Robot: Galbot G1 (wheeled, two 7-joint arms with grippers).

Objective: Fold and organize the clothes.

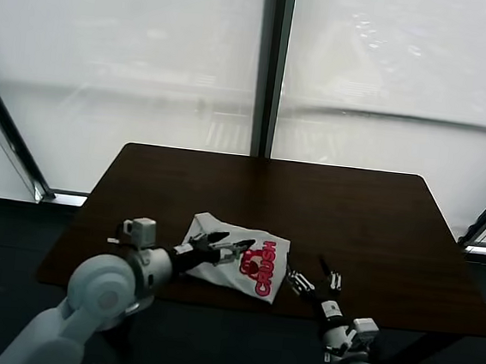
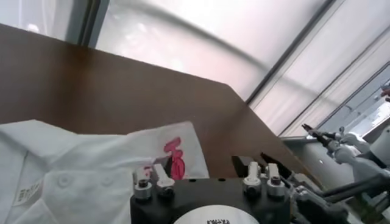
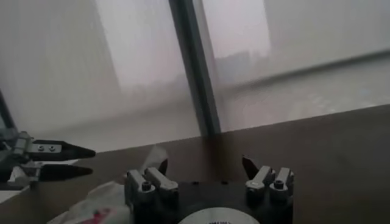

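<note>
One dark wooden table (image 1: 351, 218) across the middle of the head view, window panes (image 1: 117, 58) filling the upper half. Near the table's front edge, lower centre of frame: the white T-shirt (image 1: 256, 269), bunched into a rough folded packet, red printed graphic (image 1: 265, 270) facing up. Lower left: left gripper (image 1: 230, 248) over the shirt's left part, jaws spread wide, nothing pinched between them. Lower right: right gripper (image 1: 318, 278) just off the shirt's right edge, above the table's front rim, jaws likewise wide and empty.

Likely trouble, as a judgement: a loose fold springing apart once let go, the cloth being bunched rather than flat; a fingertip snagging a layer and dragging the packet toward the near edge; the shirt hanging over that edge, lying so close to it.

Hard to make out: how many layers lie under the top one, whether the sleeves are tucked in, whether the left fingertips touch the cloth.
</note>
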